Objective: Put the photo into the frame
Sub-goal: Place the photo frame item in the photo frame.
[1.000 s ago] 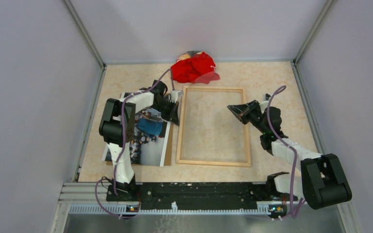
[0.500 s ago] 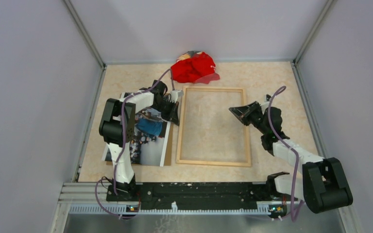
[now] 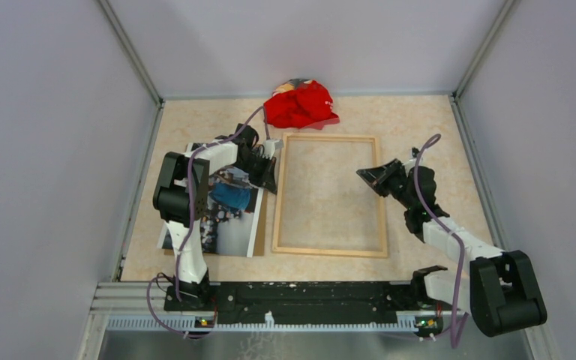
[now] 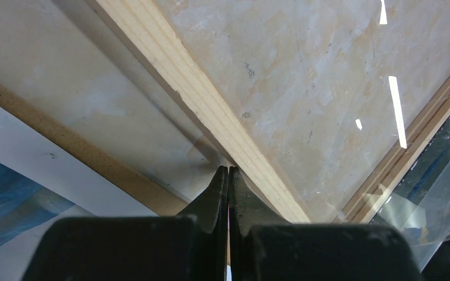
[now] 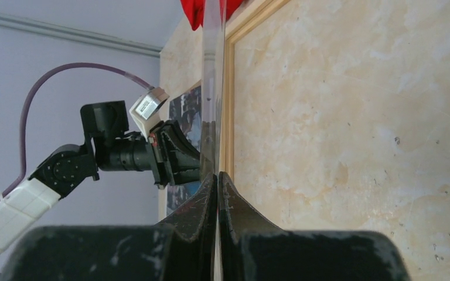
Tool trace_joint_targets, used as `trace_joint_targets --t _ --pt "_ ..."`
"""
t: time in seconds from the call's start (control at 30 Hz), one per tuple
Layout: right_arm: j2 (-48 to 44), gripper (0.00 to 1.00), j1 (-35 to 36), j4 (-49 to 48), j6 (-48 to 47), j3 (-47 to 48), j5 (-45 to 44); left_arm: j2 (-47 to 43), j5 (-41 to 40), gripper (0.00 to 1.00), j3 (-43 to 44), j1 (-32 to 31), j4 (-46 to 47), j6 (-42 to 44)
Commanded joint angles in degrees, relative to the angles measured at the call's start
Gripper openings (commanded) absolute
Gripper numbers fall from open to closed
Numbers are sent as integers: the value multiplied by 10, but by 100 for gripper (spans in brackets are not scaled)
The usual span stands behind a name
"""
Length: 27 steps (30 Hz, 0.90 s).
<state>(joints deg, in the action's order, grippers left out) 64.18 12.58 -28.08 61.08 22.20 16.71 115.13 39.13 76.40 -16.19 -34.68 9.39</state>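
Note:
The photo [image 3: 229, 206] lies face up on a brown backing board [image 3: 261, 225] left of the frame [image 3: 330, 250], which lies flat mid-table. My left gripper [image 3: 270, 180] is shut, its tips low at the frame's left rail [image 4: 199, 93]; I see nothing held in it [image 4: 228, 170]. A corner of the photo [image 4: 12, 199] and the board's edge [image 4: 94, 158] show beside it. My right gripper [image 3: 364, 174] is shut on a clear pane [image 5: 211, 88], seen edge-on and raised over the frame's right side [image 5: 218, 174].
A crumpled red cloth [image 3: 300, 103] lies at the back, just beyond the frame's top rail. Grey walls enclose the table on three sides. The arm bases sit on a black rail [image 3: 307, 296] along the near edge.
My right gripper has shifted slightly nearer with the clear pane. The left arm, photo and frame have not moved.

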Motion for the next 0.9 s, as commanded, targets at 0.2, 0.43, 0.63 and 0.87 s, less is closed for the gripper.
trace_joint_targets --t 0.2,0.43,0.63,0.87 --pt "10 0 13 32 -62 33 -12 -25 15 0 7 -10 10 7" --pt "8 0 19 110 -148 69 -59 -25 15 0 5 -10 11 9" --pt "19 0 20 93 -141 69 -45 -25 15 0 5 -10 11 9" --pt "36 0 32 39 -91 51 -20 -25 14 0 5 -10 11 9"
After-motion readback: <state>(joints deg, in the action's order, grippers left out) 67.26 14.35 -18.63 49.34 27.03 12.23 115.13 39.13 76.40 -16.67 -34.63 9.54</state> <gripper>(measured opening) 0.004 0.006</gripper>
